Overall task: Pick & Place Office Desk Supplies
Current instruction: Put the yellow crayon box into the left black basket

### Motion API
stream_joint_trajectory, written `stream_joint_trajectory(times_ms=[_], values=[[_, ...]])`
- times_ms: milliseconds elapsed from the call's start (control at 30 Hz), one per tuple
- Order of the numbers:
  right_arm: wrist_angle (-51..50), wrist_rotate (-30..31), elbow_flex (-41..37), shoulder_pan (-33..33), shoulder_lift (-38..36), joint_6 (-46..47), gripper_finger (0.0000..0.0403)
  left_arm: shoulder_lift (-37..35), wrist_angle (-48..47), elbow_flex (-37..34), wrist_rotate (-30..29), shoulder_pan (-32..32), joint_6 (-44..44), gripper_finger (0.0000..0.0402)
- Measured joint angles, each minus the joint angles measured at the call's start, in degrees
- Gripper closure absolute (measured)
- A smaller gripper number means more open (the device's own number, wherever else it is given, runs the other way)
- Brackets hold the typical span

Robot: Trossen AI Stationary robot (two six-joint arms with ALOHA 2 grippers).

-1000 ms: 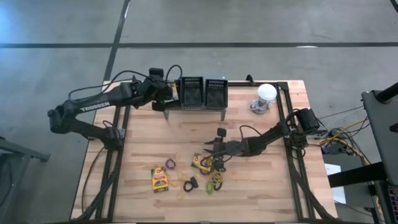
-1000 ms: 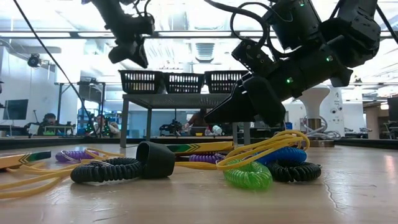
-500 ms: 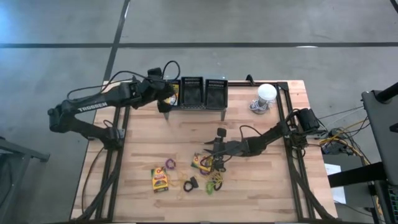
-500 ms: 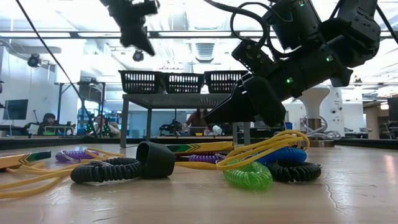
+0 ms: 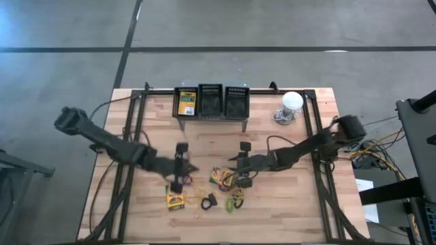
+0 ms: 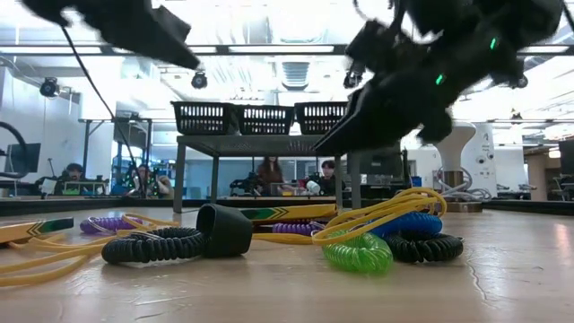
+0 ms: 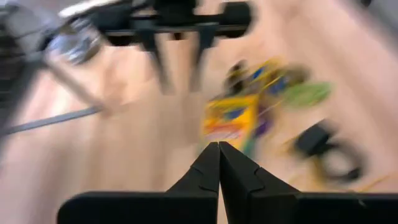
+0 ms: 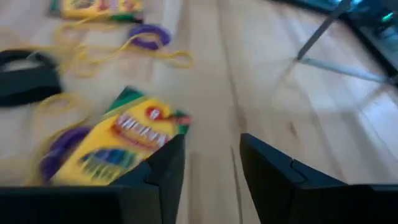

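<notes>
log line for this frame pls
left gripper: fingers shut, empty, above crayon box | right gripper: fingers open, beside second crayon box | one crayon box in left basket

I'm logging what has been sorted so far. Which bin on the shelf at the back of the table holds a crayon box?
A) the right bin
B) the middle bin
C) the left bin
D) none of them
C: in the high view a yellow-and-green crayon box lies in the leftmost of the three black bins on the shelf.
</notes>
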Motion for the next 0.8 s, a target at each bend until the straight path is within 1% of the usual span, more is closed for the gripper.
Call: stream_joint_trajectory(times_ms=[33, 100, 167, 233, 400, 533, 700, 800], values=[[-4.41, -1.50, 0.68, 0.34, -2.06, 0.17, 0.0241, 0.26, 5.72, -3.09, -0.04, -1.43, -1.92, 0.0394], [-11.45, -5.38, 1.79, 1.05, -5.23, 0.25, 0.0225, 1.37, 15.60, -8.13, -0.03, -2.30, -6.24, 0.0395], [-14.03, -9.55, 2.27, 1.72, -7.01, -0.52, 0.0206, 3.35, 22.12, -11.59, -0.25, -1.68, -11.66, 0.0396], [-14.91, -13.35, 2.18, 2.17, -7.55, -2.89, 0.0187, 6.24, 25.64, -13.22, -0.28, -0.37, -14.59, 0.0397], [-14.96, -13.88, 2.23, 2.53, -4.58, -11.58, 0.0149, 14.21, 26.52, -12.00, -0.26, 1.82, -13.71, 0.0397], [-17.68, -13.73, 4.64, 2.21, -2.04, -17.21, 0.0127, 20.60, 26.61, -9.80, -0.26, 3.84, -13.09, 0.0397], [-30.55, -12.97, 11.82, 0.63, 0.59, -25.78, 0.0109, 26.76, 26.46, -7.56, 0.31, 7.21, -13.07, 0.0396], [-37.84, -11.93, 16.43, -1.10, 3.08, -31.32, 0.0106, 28.49, 26.56, -6.98, 1.90, 8.75, -13.03, 0.0396]])
